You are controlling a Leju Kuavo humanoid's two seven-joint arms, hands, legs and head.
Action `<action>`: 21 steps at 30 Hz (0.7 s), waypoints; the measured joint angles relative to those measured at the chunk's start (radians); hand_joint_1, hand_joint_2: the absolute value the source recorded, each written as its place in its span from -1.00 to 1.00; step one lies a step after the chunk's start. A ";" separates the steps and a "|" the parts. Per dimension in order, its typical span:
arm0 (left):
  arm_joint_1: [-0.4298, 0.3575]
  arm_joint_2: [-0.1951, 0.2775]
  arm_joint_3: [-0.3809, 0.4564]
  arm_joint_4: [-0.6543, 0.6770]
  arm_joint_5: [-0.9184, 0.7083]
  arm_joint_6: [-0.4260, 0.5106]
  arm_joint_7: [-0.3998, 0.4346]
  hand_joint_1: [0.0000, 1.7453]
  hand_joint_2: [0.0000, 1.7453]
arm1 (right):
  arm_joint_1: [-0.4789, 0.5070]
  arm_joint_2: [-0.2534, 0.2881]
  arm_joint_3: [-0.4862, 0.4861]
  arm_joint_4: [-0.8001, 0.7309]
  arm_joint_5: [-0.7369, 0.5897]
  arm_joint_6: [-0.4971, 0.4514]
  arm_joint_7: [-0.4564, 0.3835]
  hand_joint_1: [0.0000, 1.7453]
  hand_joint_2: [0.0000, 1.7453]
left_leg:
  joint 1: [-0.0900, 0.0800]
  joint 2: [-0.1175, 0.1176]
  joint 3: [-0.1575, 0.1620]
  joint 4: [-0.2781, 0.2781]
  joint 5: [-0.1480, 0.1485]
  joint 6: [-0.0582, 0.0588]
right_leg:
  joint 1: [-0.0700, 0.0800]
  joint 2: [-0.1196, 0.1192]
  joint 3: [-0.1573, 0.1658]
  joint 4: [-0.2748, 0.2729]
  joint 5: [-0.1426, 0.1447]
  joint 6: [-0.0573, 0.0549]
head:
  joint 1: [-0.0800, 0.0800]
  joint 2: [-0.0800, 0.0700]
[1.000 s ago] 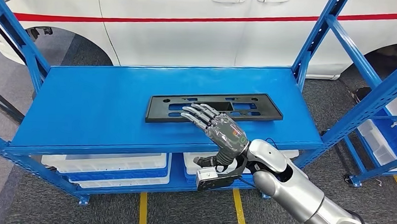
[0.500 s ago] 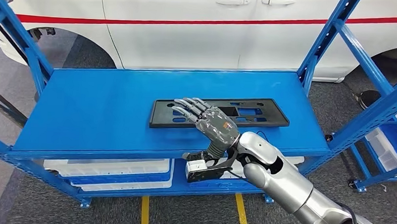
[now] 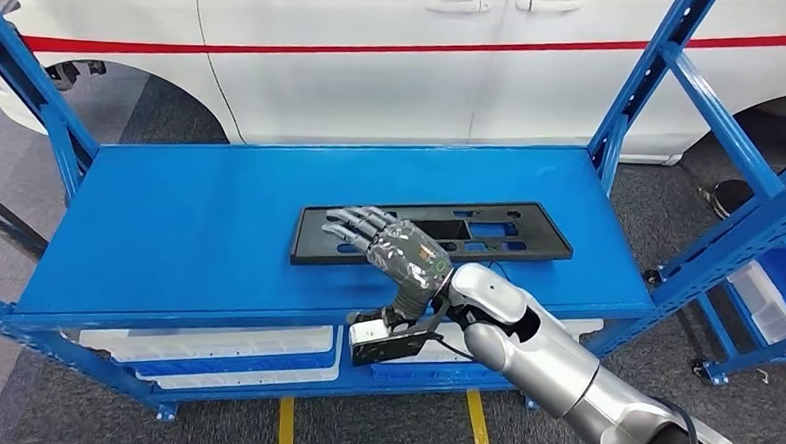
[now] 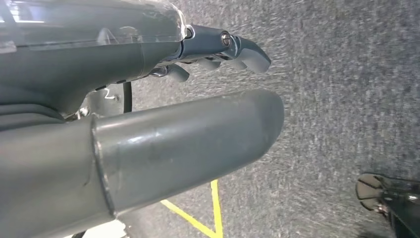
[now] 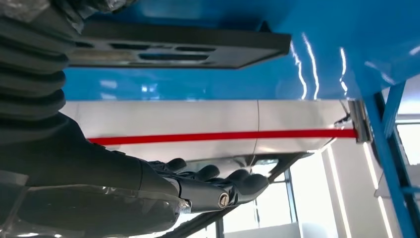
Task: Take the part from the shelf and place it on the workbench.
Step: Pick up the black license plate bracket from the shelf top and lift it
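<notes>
The part (image 3: pixel 434 232), a flat black rectangular plate with slotted cut-outs, lies flat on the blue shelf (image 3: pixel 189 223), right of centre, long axis running 9 to 3 o'clock. The right hand (image 3: pixel 393 250) hovers over the plate's 9 o'clock end, fingers extended and spread, holding nothing. The left hand (image 4: pixel 148 99) hangs over grey floor, fingers loosely apart, empty. Judged from its form, the plate is thin, stiff, light moulded plastic with a smooth, possibly slippery face. Recommended hold: pinch across the near long edge or hook a slot, since a flat-lying plate offers no underside access.
</notes>
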 joint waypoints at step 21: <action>-0.003 0.000 0.026 0.000 0.002 -0.030 -0.027 -1.00 -1.00 | -0.128 0.160 0.067 0.449 0.268 -0.195 0.133 -1.00 1.00 | -0.003 -0.001 0.001 -0.003 0.001 0.014 | 0.000 0.000 0.006 -0.018 0.007 0.016 | 0.000 0.000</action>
